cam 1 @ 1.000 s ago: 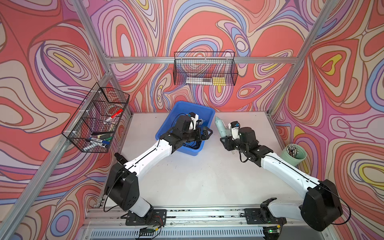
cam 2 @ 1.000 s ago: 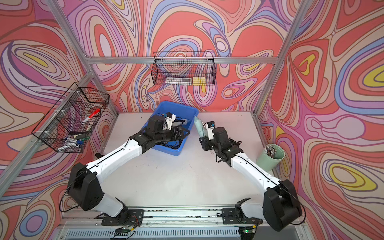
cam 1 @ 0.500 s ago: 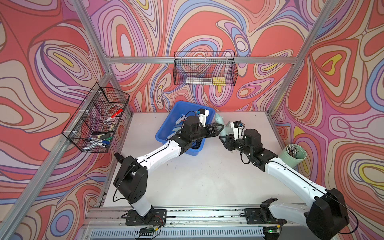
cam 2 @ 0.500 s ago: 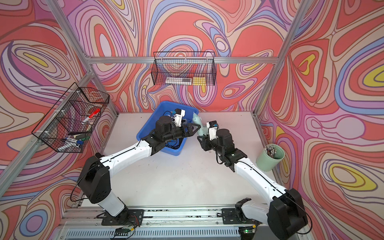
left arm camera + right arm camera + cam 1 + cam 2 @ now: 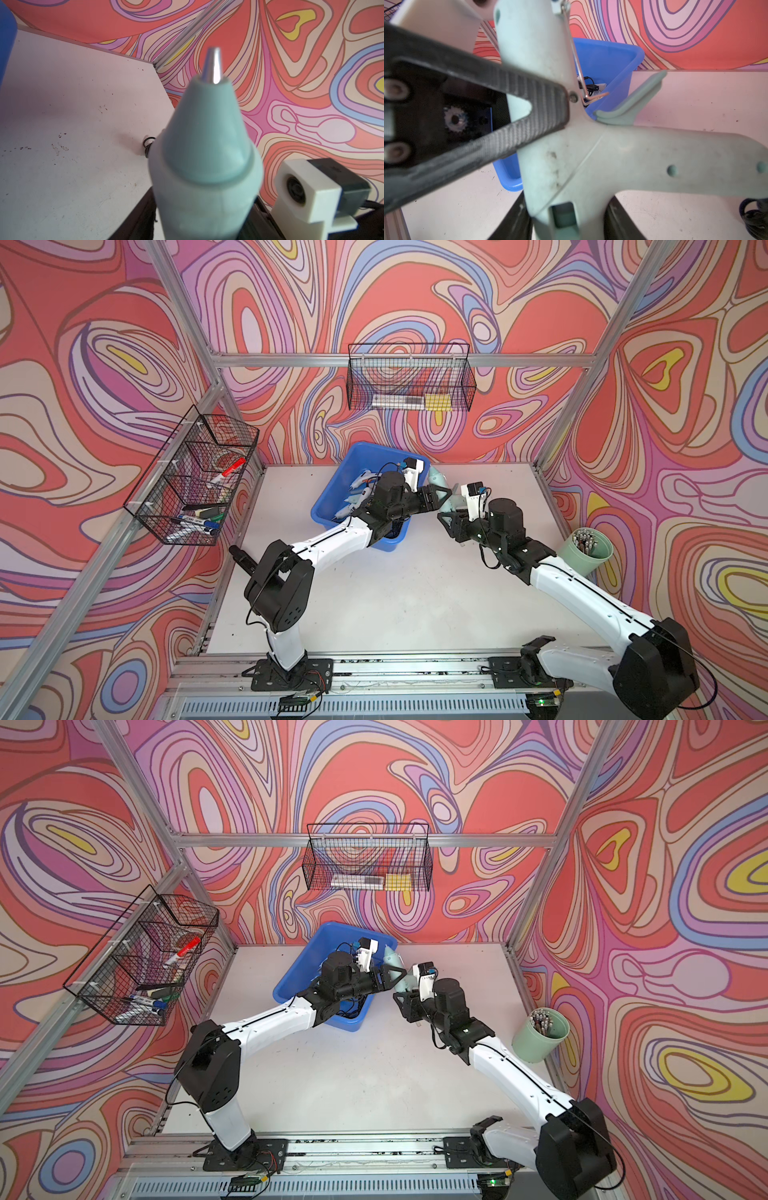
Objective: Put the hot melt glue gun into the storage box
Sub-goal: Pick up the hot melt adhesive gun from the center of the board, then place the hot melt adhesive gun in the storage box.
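My left jaws have come from the storage box (image 5: 332,499) and narrowed round the glue gun (image 5: 612,155), grip unconfirmed. Right jaws clamp its rear, aloft just right of the box. Handover, I judge.

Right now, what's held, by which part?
The right gripper holds the hot melt glue gun by its rear end; left gripper brackets the barrel, grip unclear.

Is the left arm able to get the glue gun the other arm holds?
Yes, it looks so: the left gripper sits around the glue gun, held up by the right gripper beside the storage box; nothing blocks it.
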{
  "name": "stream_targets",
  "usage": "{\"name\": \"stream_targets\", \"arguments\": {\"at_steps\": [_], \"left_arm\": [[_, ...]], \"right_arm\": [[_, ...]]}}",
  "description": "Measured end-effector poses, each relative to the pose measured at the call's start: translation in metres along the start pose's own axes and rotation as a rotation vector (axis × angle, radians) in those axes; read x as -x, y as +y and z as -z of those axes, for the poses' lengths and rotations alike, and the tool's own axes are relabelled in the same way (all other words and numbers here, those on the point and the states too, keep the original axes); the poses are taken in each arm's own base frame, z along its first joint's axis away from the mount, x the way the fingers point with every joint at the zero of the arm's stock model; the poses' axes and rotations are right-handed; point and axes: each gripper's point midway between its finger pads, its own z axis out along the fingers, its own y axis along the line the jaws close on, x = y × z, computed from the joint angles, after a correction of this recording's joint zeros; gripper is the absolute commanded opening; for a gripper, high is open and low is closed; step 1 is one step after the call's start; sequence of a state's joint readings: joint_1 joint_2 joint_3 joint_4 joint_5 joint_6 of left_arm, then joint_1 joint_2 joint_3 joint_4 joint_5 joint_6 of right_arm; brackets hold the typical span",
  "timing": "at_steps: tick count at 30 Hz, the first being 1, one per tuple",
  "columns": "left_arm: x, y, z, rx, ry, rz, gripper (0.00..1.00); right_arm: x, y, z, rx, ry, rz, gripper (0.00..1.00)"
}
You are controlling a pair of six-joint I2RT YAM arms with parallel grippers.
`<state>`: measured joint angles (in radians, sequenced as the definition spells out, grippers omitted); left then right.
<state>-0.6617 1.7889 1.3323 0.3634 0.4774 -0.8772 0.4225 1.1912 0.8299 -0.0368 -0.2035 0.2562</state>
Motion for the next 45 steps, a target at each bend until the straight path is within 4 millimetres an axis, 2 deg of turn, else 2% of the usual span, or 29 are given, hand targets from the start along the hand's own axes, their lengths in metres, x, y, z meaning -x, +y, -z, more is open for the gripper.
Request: {"name": "stream_targets", "arguments": {"at_steps": [2, 6, 8, 11, 13, 14, 15, 16, 20, 24, 27, 32, 38, 42, 45], "left_arm": [[0.001, -0.003, -0.002, -0.014, 0.004, 0.008, 0.36], [0.001, -0.003, -0.004, -0.022, 0.007, 0.013, 0.01], [0.002, -0.004, -0.004, -0.025, 0.007, 0.016, 0.0], [0.004, -0.007, -0.004, -0.033, 0.007, 0.012, 0.0], [0.005, -0.011, -0.004, -0.041, 0.009, 0.009, 0.0], [0.006, -0.012, -0.004, -0.043, 0.011, 0.009, 0.0], [0.006, -0.015, -0.004, -0.046, 0.016, 0.007, 0.0], [0.007, -0.017, -0.004, -0.044, 0.019, 0.004, 0.0], [0.017, -0.026, -0.001, -0.033, 0.019, -0.019, 0.0], [0.035, -0.041, 0.015, -0.019, -0.004, -0.05, 0.0], [0.057, -0.057, 0.034, -0.02, -0.052, -0.077, 0.0], [0.1, -0.077, 0.078, -0.003, -0.173, -0.125, 0.0], [0.143, -0.091, 0.134, 0.068, -0.322, -0.207, 0.0], [0.164, -0.097, 0.17, 0.133, -0.411, -0.265, 0.0], [0.173, -0.096, 0.188, 0.184, -0.451, -0.299, 0.0]], "right_arm": [[0.0, 0.0, 0.0, 0.003, 0.0, 0.0, 0.0], [0.002, 0.0, 0.001, -0.002, -0.006, 0.0, 0.0], [0.002, -0.001, 0.001, -0.005, -0.009, 0.0, 0.06], [0.005, -0.001, 0.003, -0.01, -0.019, 0.003, 0.31], [0.007, -0.001, 0.006, -0.016, -0.027, 0.006, 0.56], [0.008, -0.001, 0.008, -0.018, -0.031, 0.005, 0.65], [0.011, 0.0, 0.01, -0.018, -0.04, 0.01, 0.78], [0.015, 0.001, 0.013, -0.018, -0.053, 0.016, 0.97], [0.035, 0.008, 0.035, -0.019, -0.13, 0.044, 0.98], [0.061, 0.015, 0.071, -0.03, -0.246, 0.063, 0.98], [0.077, 0.018, 0.101, -0.052, -0.339, 0.066, 0.98], [0.088, 0.015, 0.139, -0.1, -0.442, 0.042, 0.98], [0.086, -0.004, 0.159, -0.203, -0.501, -0.012, 0.98], [0.081, -0.013, 0.161, -0.249, -0.501, -0.034, 0.98], [0.079, -0.017, 0.157, -0.266, -0.488, -0.041, 0.98]]}}
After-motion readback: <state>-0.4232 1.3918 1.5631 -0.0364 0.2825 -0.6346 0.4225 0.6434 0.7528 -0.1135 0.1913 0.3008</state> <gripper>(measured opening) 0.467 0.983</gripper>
